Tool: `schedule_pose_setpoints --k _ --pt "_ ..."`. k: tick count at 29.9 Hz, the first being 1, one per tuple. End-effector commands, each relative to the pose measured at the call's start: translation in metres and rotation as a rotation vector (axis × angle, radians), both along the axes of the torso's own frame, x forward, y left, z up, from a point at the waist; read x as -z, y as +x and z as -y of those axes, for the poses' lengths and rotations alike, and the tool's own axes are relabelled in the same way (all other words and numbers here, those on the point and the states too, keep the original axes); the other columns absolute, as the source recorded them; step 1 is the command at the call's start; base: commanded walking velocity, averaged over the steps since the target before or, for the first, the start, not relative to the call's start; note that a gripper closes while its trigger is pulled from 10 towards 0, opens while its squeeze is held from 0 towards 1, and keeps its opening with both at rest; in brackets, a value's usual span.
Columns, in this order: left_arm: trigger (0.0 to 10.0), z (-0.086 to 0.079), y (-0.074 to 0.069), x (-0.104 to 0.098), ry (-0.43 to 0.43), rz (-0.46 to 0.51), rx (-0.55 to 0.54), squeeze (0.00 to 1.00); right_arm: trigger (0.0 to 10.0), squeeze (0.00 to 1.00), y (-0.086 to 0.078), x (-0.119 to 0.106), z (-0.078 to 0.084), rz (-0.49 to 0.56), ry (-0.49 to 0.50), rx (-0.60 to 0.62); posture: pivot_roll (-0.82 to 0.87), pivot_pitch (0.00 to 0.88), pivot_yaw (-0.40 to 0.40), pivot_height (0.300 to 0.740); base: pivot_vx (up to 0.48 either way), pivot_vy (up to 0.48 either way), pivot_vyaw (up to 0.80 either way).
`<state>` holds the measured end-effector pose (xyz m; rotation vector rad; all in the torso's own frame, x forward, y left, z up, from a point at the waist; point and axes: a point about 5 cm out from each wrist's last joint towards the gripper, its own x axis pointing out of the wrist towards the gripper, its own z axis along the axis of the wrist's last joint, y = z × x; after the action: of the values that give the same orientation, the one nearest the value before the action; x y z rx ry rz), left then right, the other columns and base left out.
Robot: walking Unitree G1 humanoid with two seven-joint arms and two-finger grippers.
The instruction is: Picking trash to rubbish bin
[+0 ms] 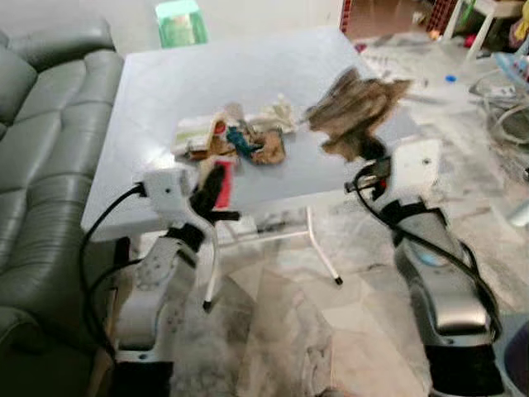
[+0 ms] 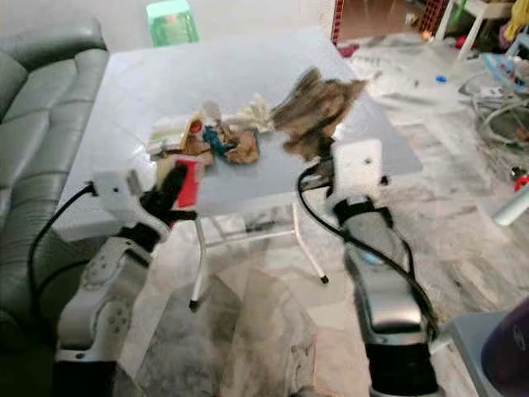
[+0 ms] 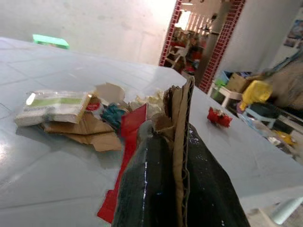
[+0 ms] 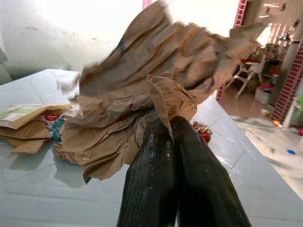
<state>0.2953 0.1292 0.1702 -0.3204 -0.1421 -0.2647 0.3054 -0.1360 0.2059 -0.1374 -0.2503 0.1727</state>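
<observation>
Table: pale grey square table — litter pile mid-top, no print on it is legible, far half bare.
Right gripper: pinched tight on crumpled brown paper, lifted over the table's right edge.
Left gripper: clamped on red-and-brown card scrap at the near edge.

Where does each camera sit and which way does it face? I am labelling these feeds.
Left eye view: head, facing forward and down at the table; both arms show, left tool and right tool.
Right eye view: same scene, shifted slightly.
Left wrist view: along the left tool clamping cardboard, toward the trash pile.
Right wrist view: along the right tool gripping crumpled brown paper.
Shared: both wrist views catch the pile.
</observation>
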Motion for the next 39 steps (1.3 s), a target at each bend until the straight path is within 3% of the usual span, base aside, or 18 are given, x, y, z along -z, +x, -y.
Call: schedule_pose_setpoints --k 1,3,6,8,10,13,16,17,18,22,26,28,30,39 --pt "6.4 0.0045 -0.0009 0.0013 -0.002 -0.007 0.011 0.00 10.0 0.00 -0.0008 -0.0010 0.0050 0.002 0.000 0.016 -0.07 0.093 0.065 0.740 0.000 0.000 0.00" --pt "6.2 0.0045 -0.0008 0.0013 -0.003 -0.006 0.010 0.00 10.0 0.00 -0.0008 -0.0009 0.0050 0.001 -0.001 0.016 -0.07 0.093 0.065 0.740 0.000 0.000 0.00" --pt "6.8 0.0041 -0.0005 0.0009 -0.011 -0.005 0.009 0.00 10.0 0.00 -0.0007 -0.0011 0.0051 0.002 -0.001 0.016 -0.08 0.093 0.066 0.740 0.000 0.000 0.00" --pt "7.7 0.0036 0.0001 0.0003 -0.015 -0.004 0.009 0.00 10.0 0.00 -0.0006 -0.0011 0.0049 0.002 -0.002 0.017 -0.08 0.093 0.065 0.740 0.000 0.000 0.00" --pt "7.8 0.0036 0.0002 -0.0002 -0.020 -0.003 0.008 0.00 10.0 0.00 -0.0006 -0.0011 0.0049 0.002 -0.003 0.018 -0.08 0.093 0.065 0.740 0.000 0.000 0.00" --pt "8.7 0.0036 0.0002 -0.0016 -0.068 -0.005 0.008 0.00 10.0 0.00 -0.0005 -0.0010 0.0049 0.001 -0.003 0.018 -0.08 0.094 0.065 0.740 0.000 0.000 0.00" --pt "7.8 0.0027 -0.0001 -0.0028 -0.118 -0.010 0.011 0.00 10.0 0.00 -0.0007 -0.0009 0.0048 -0.001 -0.002 0.018 -0.07 0.092 0.066 0.740 0.000 0.000 0.00" --pt "7.8 0.0027 -0.0001 -0.0028 -0.118 -0.010 0.011 0.00 10.0 0.00 -0.0007 -0.0009 0.0048 -0.001 -0.002 0.018 -0.07 0.092 0.066 0.740 0.000 0.000 0.00" --pt "8.8 0.0028 0.0000 -0.0033 -0.113 -0.012 0.015 0.00 10.0 0.00 -0.0008 -0.0008 0.0047 -0.001 -0.002 0.018 -0.07 0.092 0.067 0.740 0.000 0.000 0.00" --pt "7.8 0.0035 0.0005 -0.0045 -0.091 -0.005 0.013 0.00 10.0 0.00 -0.0007 -0.0001 0.0046 -0.003 0.001 0.019 -0.07 0.090 0.068 0.740 0.000 0.000 0.00" --pt "8.0 0.0021 0.0012 -0.0038 -0.089 -0.011 0.005 0.00 10.0 0.00 -0.0006 0.0002 0.0044 -0.004 0.003 0.018 -0.07 0.089 0.067 0.740 0.000 0.000 0.00" --pt "8.5 0.0008 0.0013 -0.0026 -0.085 -0.017 0.001 0.00 10.0 0.00 -0.0004 0.0002 0.0044 -0.005 0.003 0.018 -0.07 0.090 0.067 0.740 0.000 0.000 0.00" --pt "7.5 0.0010 0.0010 -0.0023 -0.087 -0.020 0.004 0.00 10.0 0.00 -0.0004 0.0002 0.0045 -0.005 0.004 0.019 -0.07 0.089 0.067 0.740 0.000 0.000 0.00" --pt "7.8 0.0030 0.0015 -0.0020 -0.089 -0.022 0.014 0.00 10.0 0.00 0.0001 0.0004 0.0047 -0.006 0.004 0.021 -0.07 0.085 0.068 0.740 0.000 0.000 0.00"
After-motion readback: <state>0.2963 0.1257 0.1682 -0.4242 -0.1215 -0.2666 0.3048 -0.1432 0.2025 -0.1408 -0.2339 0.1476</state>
